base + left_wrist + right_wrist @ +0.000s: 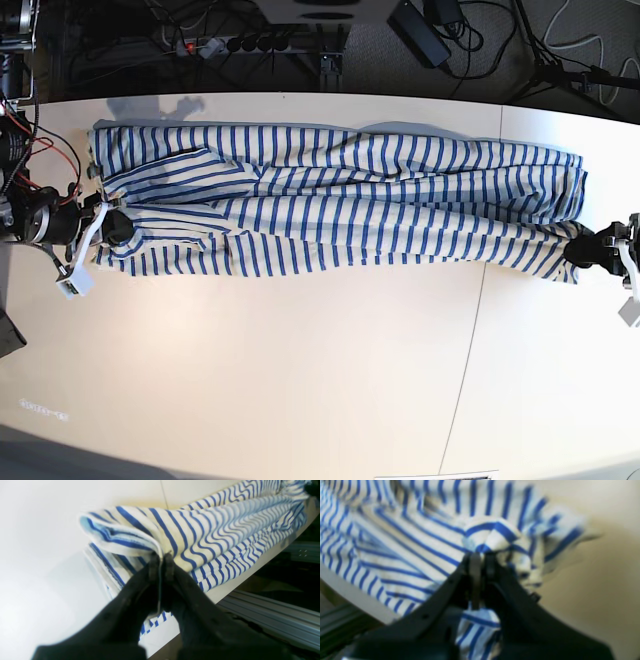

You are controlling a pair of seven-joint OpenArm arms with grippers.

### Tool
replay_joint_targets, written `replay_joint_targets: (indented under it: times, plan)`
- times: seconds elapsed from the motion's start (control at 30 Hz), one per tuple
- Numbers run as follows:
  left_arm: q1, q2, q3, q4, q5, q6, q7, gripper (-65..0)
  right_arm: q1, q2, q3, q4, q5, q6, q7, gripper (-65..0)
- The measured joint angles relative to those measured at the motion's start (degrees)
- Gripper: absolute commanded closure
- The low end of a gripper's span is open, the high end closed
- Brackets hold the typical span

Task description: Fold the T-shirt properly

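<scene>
The T-shirt (340,200), cream with thin blue stripes, lies stretched in a long band across the far half of the white table (300,370). My left gripper (582,248) is at its right end, shut on a bunched edge of the cloth, as the left wrist view (161,555) shows with the shirt (212,535) lifted in folds. My right gripper (112,228) is at its left end, shut on a gathered bunch of the shirt (402,542), seen in the right wrist view (481,555).
Cables and a power strip (240,42) lie on the floor beyond the table's far edge. A table seam (470,330) runs down the right side. A metal frame rail (270,620) runs below the table edge near the left gripper.
</scene>
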State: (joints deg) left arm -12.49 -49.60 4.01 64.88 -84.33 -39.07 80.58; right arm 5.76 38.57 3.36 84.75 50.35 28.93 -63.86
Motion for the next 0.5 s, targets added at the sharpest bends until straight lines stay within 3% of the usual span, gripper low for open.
replay_joint_targets:
  times: [0.17,0.2,0.27,0.3,0.33,0.4,0.5]
  plan:
    - [3.5,-0.2,0.0,-0.1,0.2,0.0,0.1,0.0,-3.9,-0.3,0.0,0.6,-2.5,0.0,-0.1,0.0]
    - [3.6,-0.1,0.0,-0.1,0.2,0.0,0.0,0.0,-3.9,-0.3,0.0,0.5,-3.3,0.0,-0.2,-7.7]
    - [3.9,-0.1,0.0,-0.1,0.2,0.0,0.0,-2.1,-3.5,-0.3,0.0,0.5,-3.3,0.0,-0.5,-29.1]
    - [3.9,-0.1,0.0,-0.1,0.2,0.0,0.0,-11.1,-3.3,-0.2,0.0,0.5,-3.3,0.0,-0.5,-35.8]
    - [3.9,-0.1,0.0,-0.1,0.2,0.0,0.0,-20.6,-3.2,-0.2,0.0,0.5,-3.2,0.0,-0.3,-38.5]
    - [3.9,-0.3,0.0,-0.1,0.2,0.0,0.0,-34.0,-3.2,-0.2,0.0,0.7,-3.2,0.0,0.0,-38.6]
    - [4.1,-1.1,0.0,-0.1,0.3,0.0,0.0,-35.1,-3.3,-0.2,0.0,1.8,-3.4,0.0,0.1,-38.6]
